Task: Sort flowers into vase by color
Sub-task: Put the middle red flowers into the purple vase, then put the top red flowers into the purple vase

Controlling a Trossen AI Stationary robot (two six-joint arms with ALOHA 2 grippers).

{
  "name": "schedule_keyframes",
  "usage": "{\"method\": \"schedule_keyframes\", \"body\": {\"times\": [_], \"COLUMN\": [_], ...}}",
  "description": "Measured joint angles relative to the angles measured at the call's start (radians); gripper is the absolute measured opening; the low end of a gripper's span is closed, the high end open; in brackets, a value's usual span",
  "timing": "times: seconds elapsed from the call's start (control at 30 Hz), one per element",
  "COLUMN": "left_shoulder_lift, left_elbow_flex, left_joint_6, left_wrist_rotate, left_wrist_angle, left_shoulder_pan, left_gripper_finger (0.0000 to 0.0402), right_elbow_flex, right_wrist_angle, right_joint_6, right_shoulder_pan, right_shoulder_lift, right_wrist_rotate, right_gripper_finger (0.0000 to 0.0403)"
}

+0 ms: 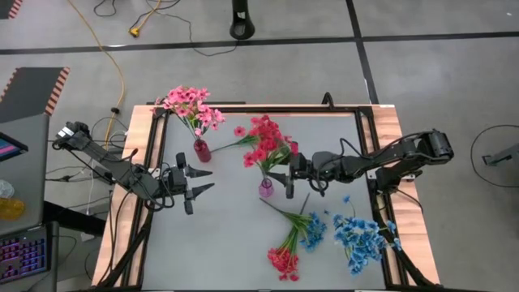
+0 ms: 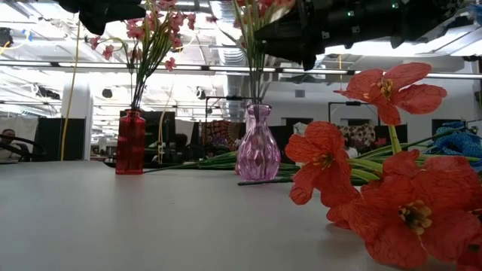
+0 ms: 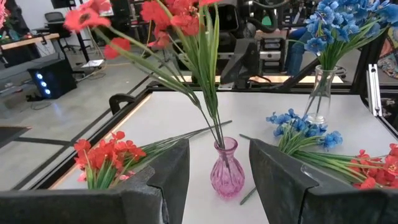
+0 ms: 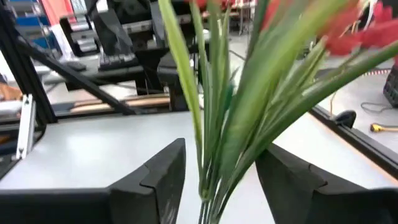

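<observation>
Beside the purple vase (image 1: 266, 188) the right gripper (image 1: 289, 183) stands with fingers spread, gripping nothing, red stems rising between them; loose flowers (image 1: 293, 238) lie nearer it than the open, empty left gripper (image 1: 197, 180).

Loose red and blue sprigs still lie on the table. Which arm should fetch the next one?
Probably the right. Its open pincer sits by the purple vase, just above the loose sprigs. The left pincer, also open, waits farther away near the red vase.

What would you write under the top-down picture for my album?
Two robot arms face a purple vase of red flowers on the table.
</observation>
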Motion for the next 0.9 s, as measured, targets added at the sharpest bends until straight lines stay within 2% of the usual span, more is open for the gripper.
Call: {"method": "schedule_keyframes", "body": {"times": [0.37, 0.7, 0.9], "left_shoulder_lift": [0.000, 0.013, 0.127], "left_elbow_flex": [0.000, 0.000, 0.000], "left_joint_6": [0.000, -0.033, 0.003], "left_wrist_rotate": [0.000, -0.017, -0.020], "left_wrist_angle": [0.000, 0.024, 0.125], "left_shoulder_pan": [0.000, 0.014, 0.092], "left_gripper_finger": [0.0155, 0.0155, 0.0155], "right_elbow_flex": [0.002, 0.087, 0.090], "right_wrist_angle": [-0.120, -0.607, -0.688], "right_joint_6": [-0.094, -0.094, -0.037], "right_shoulder_pan": [-0.014, -0.066, -0.118], "right_shoulder_lift": [-0.001, -0.140, -0.216], "right_wrist_rotate": [0.001, 0.004, 0.004], "right_gripper_finger": [0.0226, 0.0226, 0.0226]}}
